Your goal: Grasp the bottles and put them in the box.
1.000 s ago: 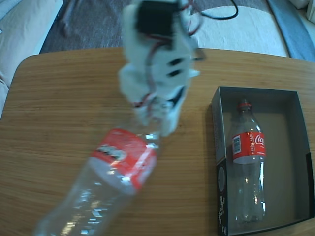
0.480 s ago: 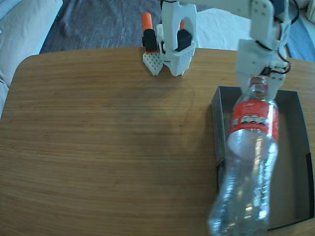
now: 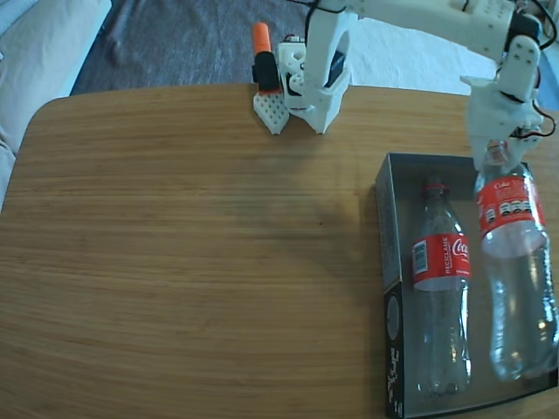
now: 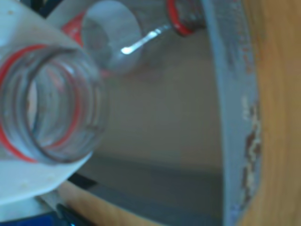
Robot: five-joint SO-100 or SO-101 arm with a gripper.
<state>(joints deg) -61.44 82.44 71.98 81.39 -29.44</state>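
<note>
The box (image 3: 391, 327), black outside and grey inside, stands on the right of the table. One clear bottle (image 3: 441, 288) with a red label lies in its left half, neck toward the arm. My gripper (image 3: 498, 155) is shut on the neck of a second bottle (image 3: 515, 262). This bottle hangs tilted over the box's right half with its base low near the front wall. In the wrist view the held bottle's open mouth (image 4: 47, 108) fills the left, against a white finger (image 4: 33, 181). The other bottle's red neck ring (image 4: 181, 19) shows at the top, over the box floor (image 4: 164, 117).
The arm's white base (image 3: 314, 78) stands at the table's back edge, with an orange-tipped white part (image 3: 266, 83) beside it. Bare wooden tabletop (image 3: 175, 262) spreads left of the box. A rug and a pale sofa edge lie beyond the table.
My gripper has swung the held bottle from over the table's middle to the right. It passed above the first bottle and has come down over the box's right half.
</note>
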